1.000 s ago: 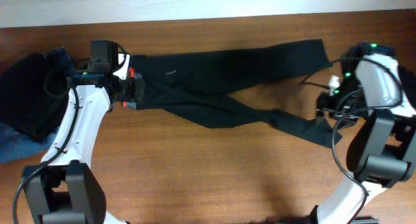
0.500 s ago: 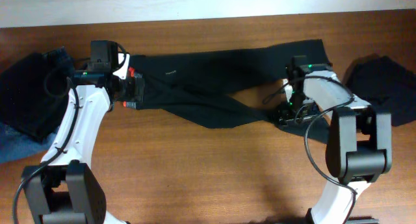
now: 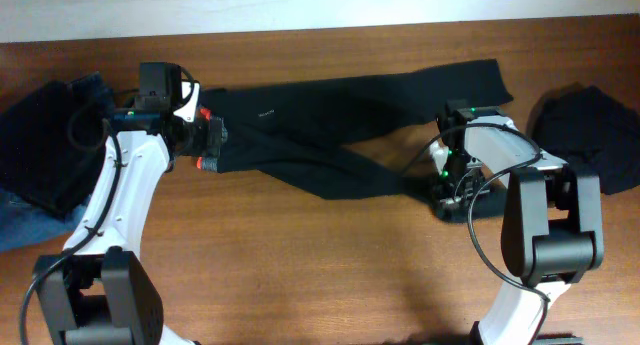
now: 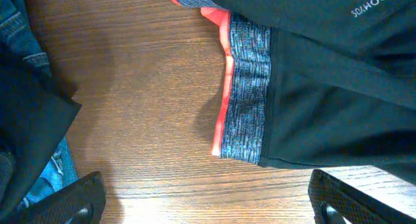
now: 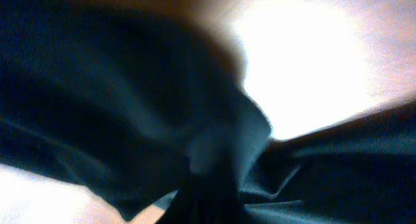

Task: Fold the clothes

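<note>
The clothes are long black trousers lying across the wooden table, waistband at the left and legs running right. Up close the grey waistband with red-orange trim lies flat. My left gripper hovers at that waistband, open, with bare wood between its fingers. My right gripper sits on the end of the lower leg. In the blurred right wrist view it is shut on bunched black fabric, which hides its fingertips.
A dark garment pile and blue denim lie at the table's left edge, also showing as denim near my left gripper. Another black garment lies at the right. A pale wall borders the far edge.
My right arm swung in from the right edge to the lower leg's end and closed on it, and that leg end has bunched leftward. The left gripper stayed in place, still open.
</note>
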